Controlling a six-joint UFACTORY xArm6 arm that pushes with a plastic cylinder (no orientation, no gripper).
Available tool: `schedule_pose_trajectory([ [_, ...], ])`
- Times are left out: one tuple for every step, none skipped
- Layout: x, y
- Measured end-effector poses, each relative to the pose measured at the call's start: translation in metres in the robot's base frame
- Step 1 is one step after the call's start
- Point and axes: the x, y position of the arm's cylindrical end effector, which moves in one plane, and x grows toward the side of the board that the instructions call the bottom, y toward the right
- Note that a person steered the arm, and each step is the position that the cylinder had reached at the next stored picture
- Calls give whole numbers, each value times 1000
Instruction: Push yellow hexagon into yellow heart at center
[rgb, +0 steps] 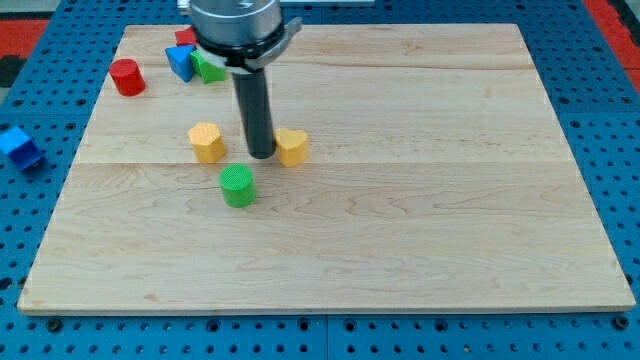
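The yellow hexagon (207, 142) sits on the wooden board (420, 200), left of centre. The yellow heart (291, 147) lies to its right, with a gap between them. My tip (261, 156) stands in that gap, right against the heart's left side and a short way to the right of the hexagon. The rod rises from the tip to the arm's head at the view's top.
A green cylinder (238, 187) sits just below and left of my tip. At the top left are a red cylinder (127, 77), a blue block (180, 62), a green block (209, 68) and a red block (185, 38). A blue block (18, 146) lies off the board at the left.
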Motion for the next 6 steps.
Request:
schedule_pose_trajectory([
  [7, -27],
  [16, -81],
  [26, -136],
  [-2, -159],
  [-18, -112],
  [3, -14],
])
